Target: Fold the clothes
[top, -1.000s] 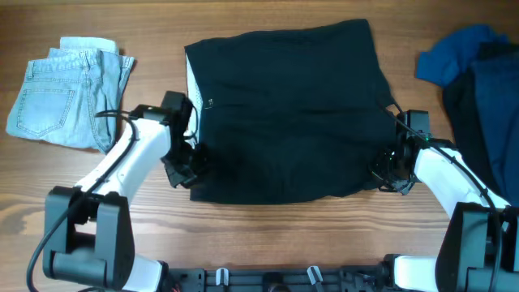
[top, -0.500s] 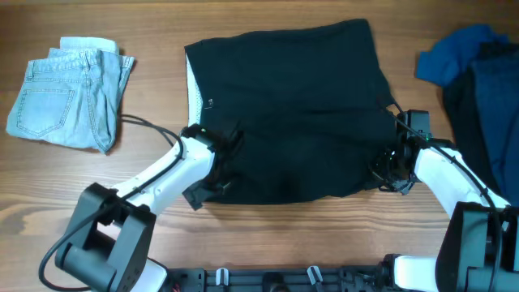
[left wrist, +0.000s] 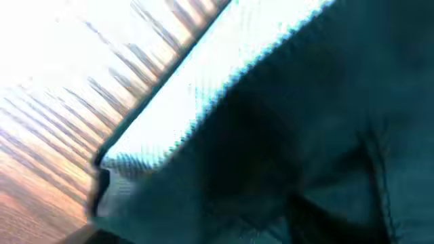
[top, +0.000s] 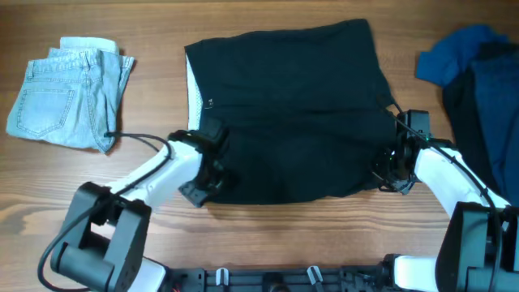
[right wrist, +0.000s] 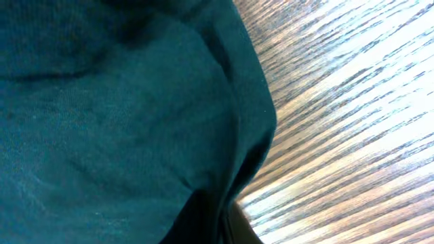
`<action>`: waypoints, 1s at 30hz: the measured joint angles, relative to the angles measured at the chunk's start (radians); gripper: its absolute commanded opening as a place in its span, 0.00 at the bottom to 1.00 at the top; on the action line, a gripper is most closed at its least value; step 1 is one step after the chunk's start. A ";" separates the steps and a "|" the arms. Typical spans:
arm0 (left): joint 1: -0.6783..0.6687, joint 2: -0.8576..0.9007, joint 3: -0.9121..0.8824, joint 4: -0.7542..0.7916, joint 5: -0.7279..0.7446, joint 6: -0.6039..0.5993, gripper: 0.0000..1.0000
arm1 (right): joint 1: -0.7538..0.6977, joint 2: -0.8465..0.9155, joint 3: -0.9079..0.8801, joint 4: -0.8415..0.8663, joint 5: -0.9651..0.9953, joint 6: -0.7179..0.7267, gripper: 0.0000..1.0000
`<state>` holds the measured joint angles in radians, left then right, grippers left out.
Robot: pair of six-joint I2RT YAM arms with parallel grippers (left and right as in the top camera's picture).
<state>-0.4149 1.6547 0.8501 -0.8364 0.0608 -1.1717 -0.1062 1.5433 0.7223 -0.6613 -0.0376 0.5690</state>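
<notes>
Along the black shorts' (top: 284, 113) near edge, the right gripper (top: 386, 170) is pinching fabric. The left gripper (top: 217, 172), partly open, whether it is closing impossible to tell, is likely needing a matching corner hold before lifting.

Wide black shorts (top: 284, 105) spread flat, denim shorts (top: 65, 93) folded left

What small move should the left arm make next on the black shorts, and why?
Probably close the left gripper on the near-left corner of the black shorts. It sits at that corner, partly open, while the right gripper looks shut on the near-right edge. Both corners likely need holding before folding.
</notes>
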 measured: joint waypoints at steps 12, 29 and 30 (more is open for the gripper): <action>0.023 -0.006 -0.009 -0.045 -0.003 0.205 0.04 | 0.000 0.011 0.058 -0.164 -0.015 -0.033 0.05; 0.024 -0.456 0.243 -0.483 0.001 0.281 0.04 | 0.001 -0.329 0.497 -0.659 -0.034 -0.085 0.05; 0.023 -0.460 0.265 -0.512 0.002 0.282 0.04 | 0.001 -0.339 0.527 -0.695 -0.035 -0.085 0.04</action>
<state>-0.3916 1.1946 1.1149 -1.3487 0.0628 -0.8902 -0.1055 1.2041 1.2491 -1.3567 -0.0731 0.4835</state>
